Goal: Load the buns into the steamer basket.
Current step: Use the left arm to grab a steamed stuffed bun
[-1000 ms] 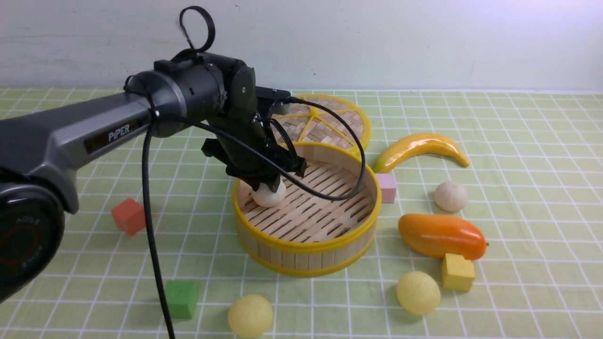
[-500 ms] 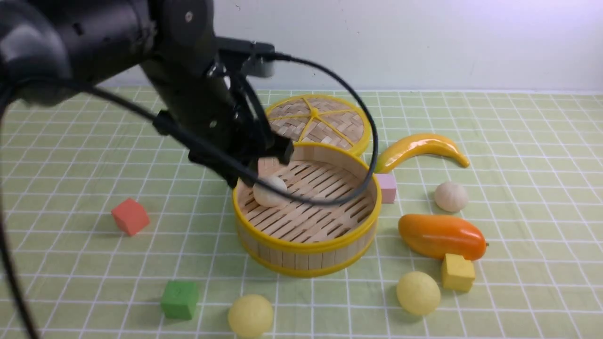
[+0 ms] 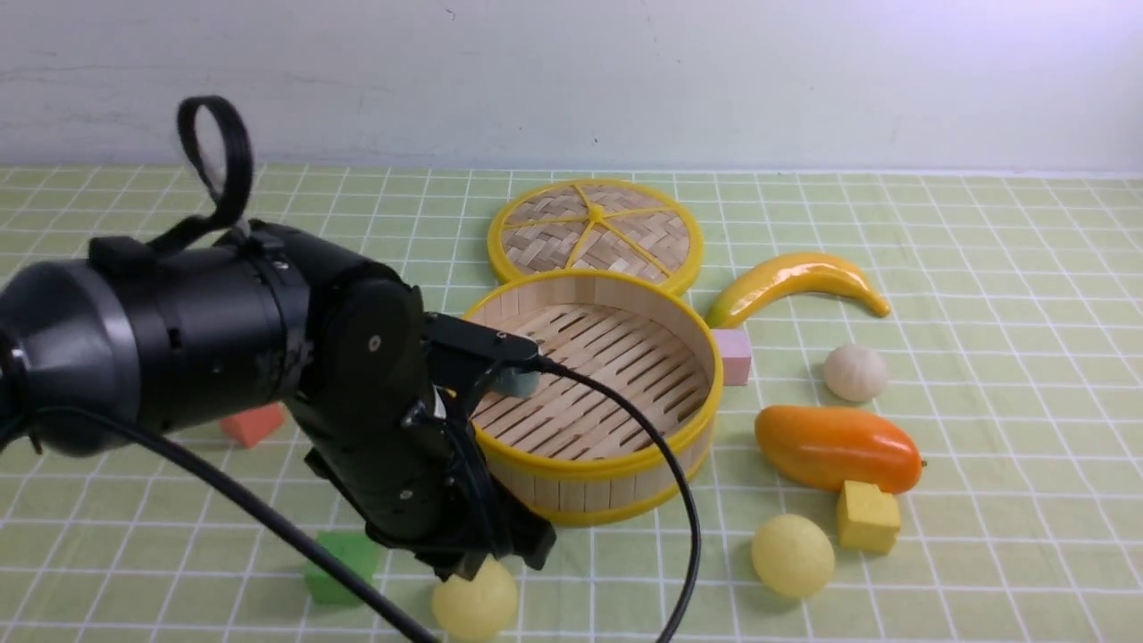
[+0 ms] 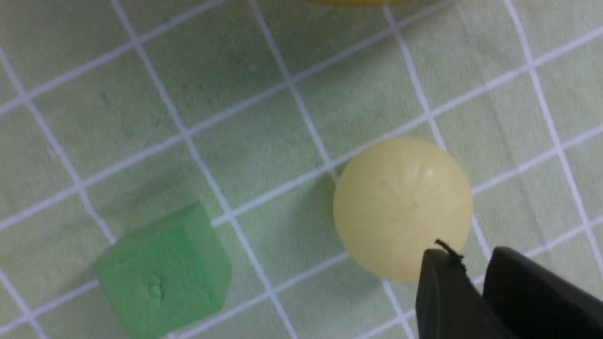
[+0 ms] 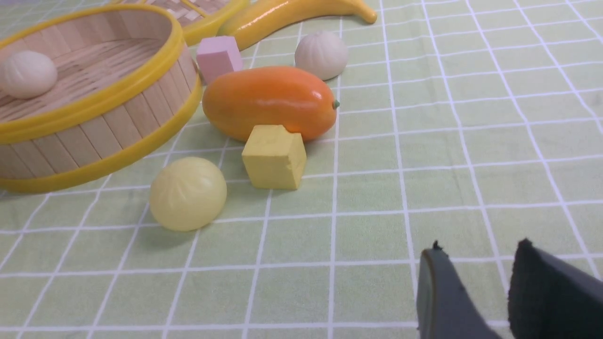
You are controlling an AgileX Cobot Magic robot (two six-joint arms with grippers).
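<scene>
So here's the bit that matters: the left gripper [image 4: 466, 256] hangs right over the near pale yellow bun [image 4: 403, 207]. In the left wrist view its tips overlap the bun's edge, so the bun sits a touch ahead of the tips rather than dead centre between them. The jaws look pinched nearly together with nothing in them, so we reckon they need to spread before any descent.

The bun is round, so there's no long axis to line up with and any closing direction should work. It lies on the checked cloth [image 4: 212, 61] just in front of the steamer basket [image 3: 625, 464]. A green cube [image 4: 160, 278] is near it but not touching, so there's room for a finger on either side.

The left arm is clearly the closer one. The right gripper [image 5: 476, 249] sits low over the cloth, jaws part open and empty. It's nearer the second yellow bun [image 5: 187, 193], which sits by the yellow cube [image 5: 273, 155].

Looks-wise, our bun is smooth, matte and pale yellow, with faint creases fanning out from the top. One off-white pleated bun [image 5: 27, 74] is already in the basket, and the other off-white bun [image 5: 321, 55] lies on the cloth beyond the mango [image 5: 271, 101].
</scene>
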